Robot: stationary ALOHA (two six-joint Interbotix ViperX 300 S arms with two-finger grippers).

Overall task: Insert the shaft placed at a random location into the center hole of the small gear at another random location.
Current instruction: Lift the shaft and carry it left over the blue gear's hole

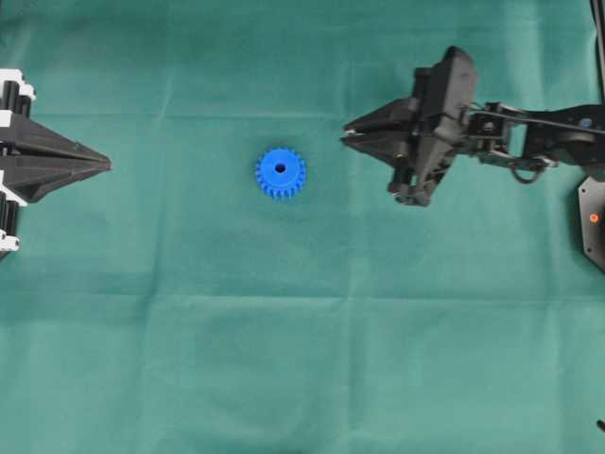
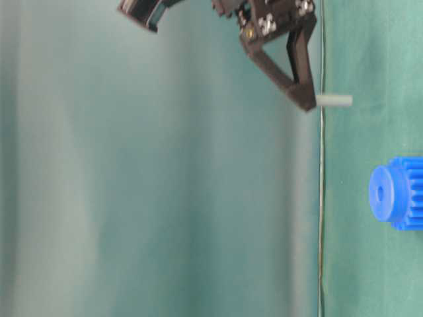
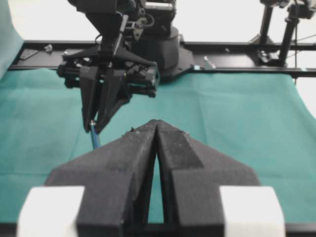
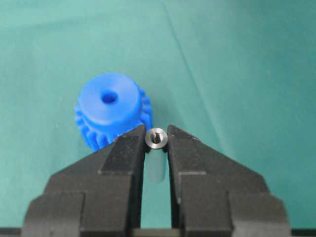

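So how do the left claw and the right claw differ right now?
The right claw is shut on the shaft, lifted off the cloth; the left claw is shut on nothing. The right claw sits close beside the small gear; the left claw sits back at the table's edge. Both are black and point toward the gear.

Count: 1 small gear [image 1: 280,173], blue, w/ 1 center hole [image 1: 280,169]. 1 shaft [image 4: 157,138], silvery. 2 pincers: left pincer [image 1: 106,165] & right pincer [image 1: 347,130], over 1 green-covered counter [image 1: 302,359].
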